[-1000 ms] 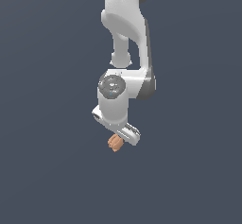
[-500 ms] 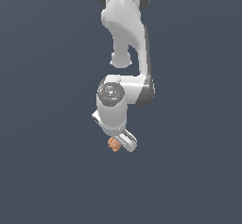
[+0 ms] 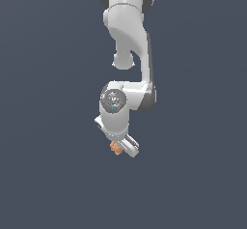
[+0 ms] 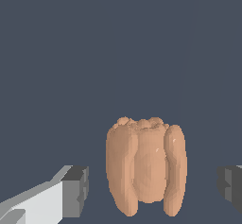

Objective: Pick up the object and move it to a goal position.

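**Object between spread fingers**

The end effector (image 3: 119,148) stands released, its dark pads (image 4: 77,191) apart from the object (image 4: 145,171). The lobed orange-brown object lies between them, ridges and long axis running lengthwise, crossways to the line between the fingers.

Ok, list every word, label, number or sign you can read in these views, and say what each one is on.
None: no readable text shows in either view.
The arm is plain white, with no lettering.
The round cap on the wrist has small coloured specks, too small to read as any sign.
The orange-brown object is bare and ridged, with no label.
The gripper and its dark pads carry no markings.
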